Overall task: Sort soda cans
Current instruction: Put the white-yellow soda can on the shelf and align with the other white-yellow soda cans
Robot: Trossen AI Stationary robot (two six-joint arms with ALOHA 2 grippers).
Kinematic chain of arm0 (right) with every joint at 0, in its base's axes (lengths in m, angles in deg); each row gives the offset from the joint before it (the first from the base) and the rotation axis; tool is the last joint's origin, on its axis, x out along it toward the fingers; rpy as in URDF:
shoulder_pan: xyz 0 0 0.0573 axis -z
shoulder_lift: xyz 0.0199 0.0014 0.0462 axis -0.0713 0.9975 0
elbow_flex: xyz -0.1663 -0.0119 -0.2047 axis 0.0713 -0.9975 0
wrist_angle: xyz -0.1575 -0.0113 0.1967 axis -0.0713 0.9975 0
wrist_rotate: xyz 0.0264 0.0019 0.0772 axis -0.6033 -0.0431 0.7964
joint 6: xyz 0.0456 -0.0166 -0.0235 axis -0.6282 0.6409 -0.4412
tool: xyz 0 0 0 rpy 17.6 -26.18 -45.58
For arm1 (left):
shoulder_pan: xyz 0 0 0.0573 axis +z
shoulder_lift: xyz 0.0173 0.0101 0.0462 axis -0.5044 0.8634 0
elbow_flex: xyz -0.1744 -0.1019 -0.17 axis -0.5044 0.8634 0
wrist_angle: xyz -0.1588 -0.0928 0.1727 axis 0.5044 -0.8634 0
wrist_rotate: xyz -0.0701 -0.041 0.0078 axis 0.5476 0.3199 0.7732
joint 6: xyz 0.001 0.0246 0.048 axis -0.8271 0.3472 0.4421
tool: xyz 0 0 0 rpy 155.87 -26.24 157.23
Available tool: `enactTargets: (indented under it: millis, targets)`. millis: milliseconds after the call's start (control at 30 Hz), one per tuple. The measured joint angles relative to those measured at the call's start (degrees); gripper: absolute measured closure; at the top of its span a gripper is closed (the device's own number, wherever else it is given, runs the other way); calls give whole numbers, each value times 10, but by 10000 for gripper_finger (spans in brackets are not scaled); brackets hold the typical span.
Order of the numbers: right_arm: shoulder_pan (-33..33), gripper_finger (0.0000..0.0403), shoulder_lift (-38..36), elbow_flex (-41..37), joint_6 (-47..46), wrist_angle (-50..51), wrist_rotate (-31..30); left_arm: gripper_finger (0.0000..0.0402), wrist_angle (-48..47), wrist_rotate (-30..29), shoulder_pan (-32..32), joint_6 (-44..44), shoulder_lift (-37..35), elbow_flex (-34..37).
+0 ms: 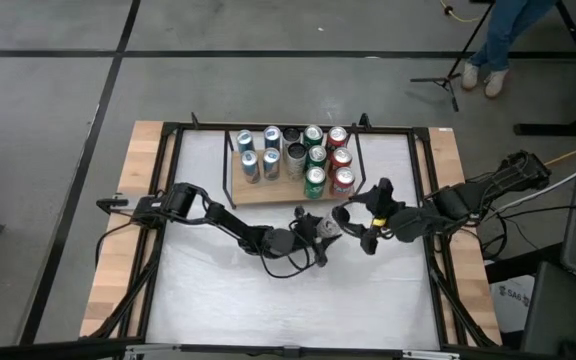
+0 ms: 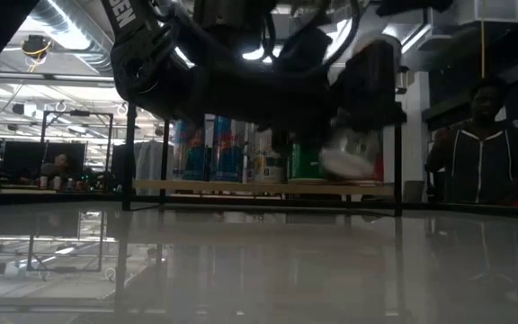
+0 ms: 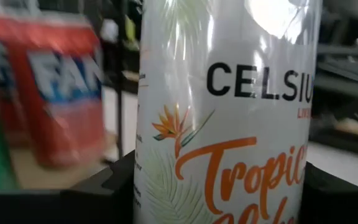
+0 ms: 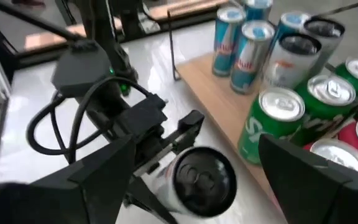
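One white can [image 4: 194,180] sits clamped in the left hand [image 1: 320,232], near the tray [image 1: 268,190], while the right hand [image 1: 353,222] gapes empty alongside.

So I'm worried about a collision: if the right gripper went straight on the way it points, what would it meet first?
Probably the white can held by the left gripper; it lies between the right gripper's open jaws, though depth is unclear.

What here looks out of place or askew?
One white can is off the wooden tray, gripped by the left gripper above the table, lying tilted rather than upright. The other cans stand upright in rows on the tray. No spills visible.
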Motion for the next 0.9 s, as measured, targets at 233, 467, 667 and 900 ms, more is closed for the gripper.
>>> enactTargets:
  millis: [233,467,667,900]
  targets:
    - [26,68,0,35,1,0,-10,163,107,-64,0,90,0,0]
    - [85,68,2,38,1,-7,16,163,179,-124,1,163,0,0]
    - [107,68,11,38,1,-37,56,163,205,-138,10,174,0,0]
    - [105,68,37,38,49,-35,88,163,214,-139,17,173,0,0]
